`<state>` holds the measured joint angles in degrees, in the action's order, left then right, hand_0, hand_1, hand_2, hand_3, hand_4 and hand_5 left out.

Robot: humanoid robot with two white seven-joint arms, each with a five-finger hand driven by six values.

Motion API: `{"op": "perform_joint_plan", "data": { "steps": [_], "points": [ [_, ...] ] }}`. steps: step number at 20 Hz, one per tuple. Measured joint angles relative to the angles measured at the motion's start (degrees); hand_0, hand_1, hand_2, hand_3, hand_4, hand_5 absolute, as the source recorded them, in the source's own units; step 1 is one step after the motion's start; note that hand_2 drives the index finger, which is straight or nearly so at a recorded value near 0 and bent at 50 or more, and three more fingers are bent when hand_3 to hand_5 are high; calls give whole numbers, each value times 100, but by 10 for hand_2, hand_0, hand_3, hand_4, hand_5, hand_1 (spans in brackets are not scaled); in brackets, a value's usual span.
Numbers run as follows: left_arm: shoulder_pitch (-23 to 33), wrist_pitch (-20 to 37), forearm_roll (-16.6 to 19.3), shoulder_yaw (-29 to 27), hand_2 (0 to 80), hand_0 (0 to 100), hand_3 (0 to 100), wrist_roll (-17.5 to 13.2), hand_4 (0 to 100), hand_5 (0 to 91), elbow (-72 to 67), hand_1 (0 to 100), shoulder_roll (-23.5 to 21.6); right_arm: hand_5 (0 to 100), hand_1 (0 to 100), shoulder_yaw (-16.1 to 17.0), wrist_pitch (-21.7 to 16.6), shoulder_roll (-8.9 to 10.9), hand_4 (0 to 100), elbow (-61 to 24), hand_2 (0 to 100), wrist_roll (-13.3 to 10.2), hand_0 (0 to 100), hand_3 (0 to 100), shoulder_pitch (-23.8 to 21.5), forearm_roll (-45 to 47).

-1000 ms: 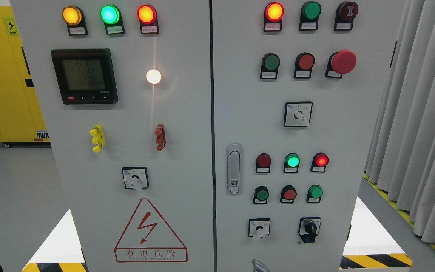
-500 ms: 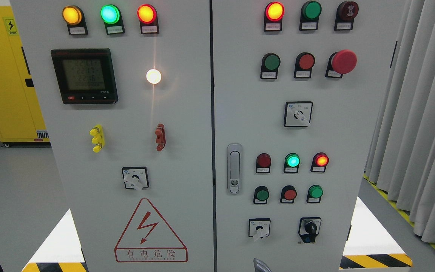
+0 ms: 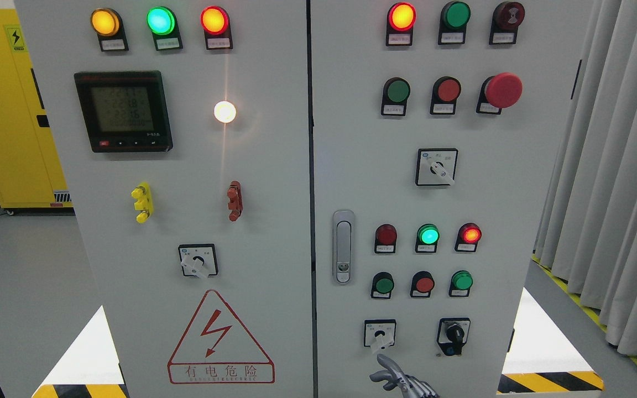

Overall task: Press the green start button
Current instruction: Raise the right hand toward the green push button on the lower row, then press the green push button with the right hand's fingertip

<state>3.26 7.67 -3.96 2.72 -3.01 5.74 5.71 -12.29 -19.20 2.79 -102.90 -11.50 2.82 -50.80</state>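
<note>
A grey control cabinet (image 3: pixel 274 166) with two doors fills the view. The right door has a green push button (image 3: pixel 397 90) in its upper row, next to a red one (image 3: pixel 448 89). A lower row has a green button (image 3: pixel 384 285), a red button (image 3: pixel 424 284) and another green one (image 3: pixel 462 281). My right hand (image 3: pixel 401 380), grey metal, rises from the bottom edge in front of the right door. It is just below a white selector switch (image 3: pixel 379 335) and well below the lower green button. It touches nothing.
A red mushroom stop button (image 3: pixel 503 90) sits at the upper right. A door handle (image 3: pixel 343 246) is left of the lower buttons. A black selector (image 3: pixel 454 335) is at the lower right. Grey curtains (image 3: pixel 617 166) hang on the right, and a yellow cabinet (image 3: pixel 9 110) stands at the left.
My right hand has risen from a sliver at the bottom edge to show clearly below the white selector switch. The meter's digits flicker. Nothing else has changed.
</note>
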Motion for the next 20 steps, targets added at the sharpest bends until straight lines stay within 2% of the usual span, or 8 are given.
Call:
{"op": "perform_joint_plan", "data": {
  "steps": [2,3,6,12,20],
  "points": [
    [0,0,0,0,0,120,0,0,0,0,0,556,0,1000,929,58,48,-10,990,83,0,29,561,920,264,-232],
    [0,0,0,0,0,120,0,0,0,0,0,556,0,1000,930,84,54,-16,989,135,0,53,576,924,401,-318],
    [0,0,0,0,0,120,0,0,0,0,0,556,0,1000,966,149,78,-28,982,297,0,115,859,923,707,-497],
    [0,0,0,0,0,120,0,0,0,0,0,556,0,1000,972,244,97,-44,980,599,0,172,905,925,1061,-661],
    [0,0,0,0,0,120,0,0,0,0,0,556,0,1000,980,316,106,-56,970,932,0,181,988,927,1222,-699]
  ]
}}
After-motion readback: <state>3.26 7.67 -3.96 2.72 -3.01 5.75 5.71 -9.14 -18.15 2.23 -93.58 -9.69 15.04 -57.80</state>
